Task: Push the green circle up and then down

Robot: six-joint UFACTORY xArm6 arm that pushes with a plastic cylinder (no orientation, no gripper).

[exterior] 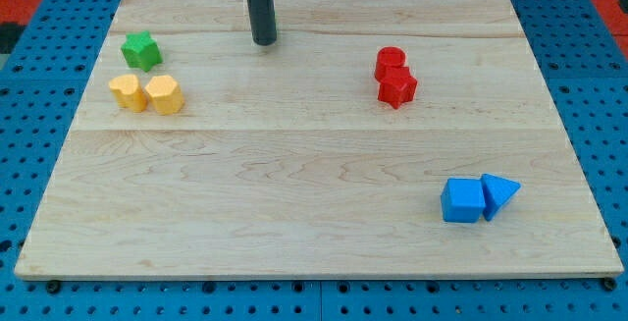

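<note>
Pale wood makes up the one board point(314, 203), a planked top lying on a blue pegboard point(39, 26), and everything here can be placed from my tip point(263, 42), the lower end of the single dark rod, which rests on the wood near the board's top edge, left of centre. It has no jaws and holds nothing; it is at the green circle, which is almost hidden behind the rod.

Well to the left of my tip, at about its height, sits one green block, star-shaped rather than clearly round point(141, 50). Below that, lower left of my tip, two yellow blocks stand side by side, touching: a yellow lobed block point(128, 92) and a yellow hexagonal block point(164, 94).

Right of my tip and a little lower are two reds, touching: a red cylinder point(390, 61) with a red star block point(397, 87) just beneath it.

Far to the lower right are two blues, touching: a blue cube point(462, 201) and a blue triangular block point(498, 194).
</note>
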